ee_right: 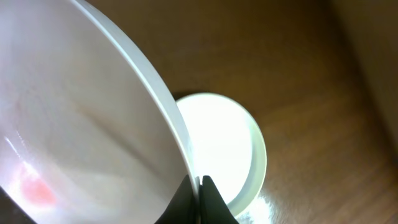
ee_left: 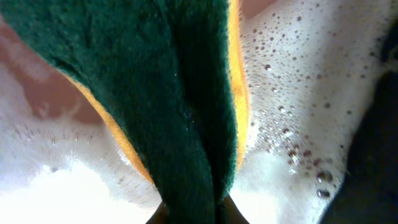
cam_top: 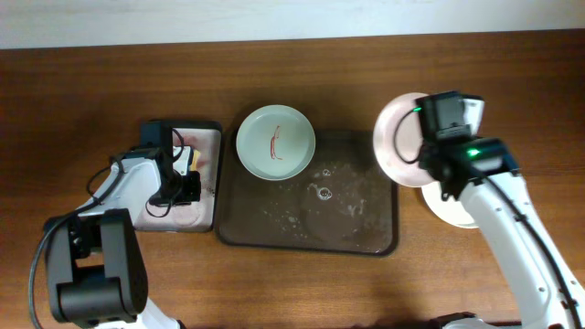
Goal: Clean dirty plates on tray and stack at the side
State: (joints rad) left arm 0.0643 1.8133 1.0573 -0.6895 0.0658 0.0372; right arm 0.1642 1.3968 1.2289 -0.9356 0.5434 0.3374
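Note:
A pale green plate with a red-brown streak lies on the back left corner of the dark brown tray. My right gripper is shut on the rim of a pinkish-white plate, held tilted on edge past the tray's right end. Under it a white plate lies flat on the table. My left gripper is down in the sponge tray, shut on a green and yellow sponge that is folded between its fingers.
White foam with bubbles surrounds the sponge in the small tray. Water drops and suds wet the brown tray's floor. Bare wooden table lies all round, and a pale wall runs along the back.

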